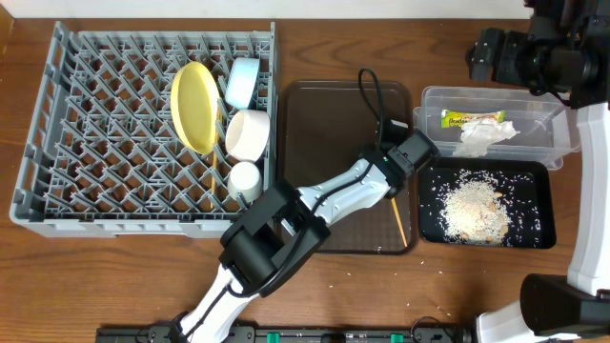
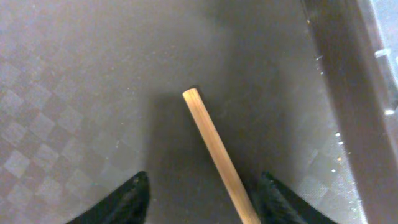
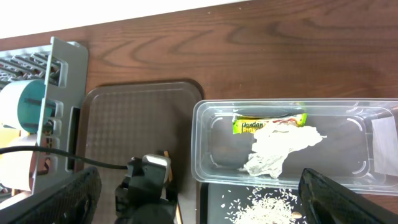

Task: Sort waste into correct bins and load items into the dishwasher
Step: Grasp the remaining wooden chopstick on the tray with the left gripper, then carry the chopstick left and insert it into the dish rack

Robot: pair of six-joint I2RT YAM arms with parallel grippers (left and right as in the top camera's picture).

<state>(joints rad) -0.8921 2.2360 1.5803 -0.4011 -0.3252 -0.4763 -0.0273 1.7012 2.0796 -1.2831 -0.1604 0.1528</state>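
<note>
My left gripper (image 1: 412, 152) is low over the right side of the brown tray (image 1: 324, 114). Its fingers (image 2: 205, 202) are open on either side of a wooden chopstick (image 2: 214, 149) that lies flat on the tray, nearer the right finger. The chopstick also shows in the overhead view (image 1: 398, 214). The grey dish rack (image 1: 57, 143) holds the yellow plate (image 1: 193, 105), light blue bowl (image 1: 243, 81), white bowl (image 1: 248, 133) and small cup (image 1: 245, 178). The clear tub (image 1: 534, 105) holds the green-yellow wrapper (image 1: 472, 119) and white napkin (image 1: 486, 136). Rice (image 1: 472, 210) lies in the black tray (image 1: 543, 191). My right gripper (image 1: 491, 55) is open, empty and high above the tub.
The right wrist view looks down on the tub (image 3: 205, 137), wrapper (image 3: 267, 122), napkin (image 3: 280, 146) and the left gripper (image 3: 149, 180). A black cable (image 1: 367, 90) runs over the brown tray. A few rice grains (image 1: 429, 319) lie in the black tray.
</note>
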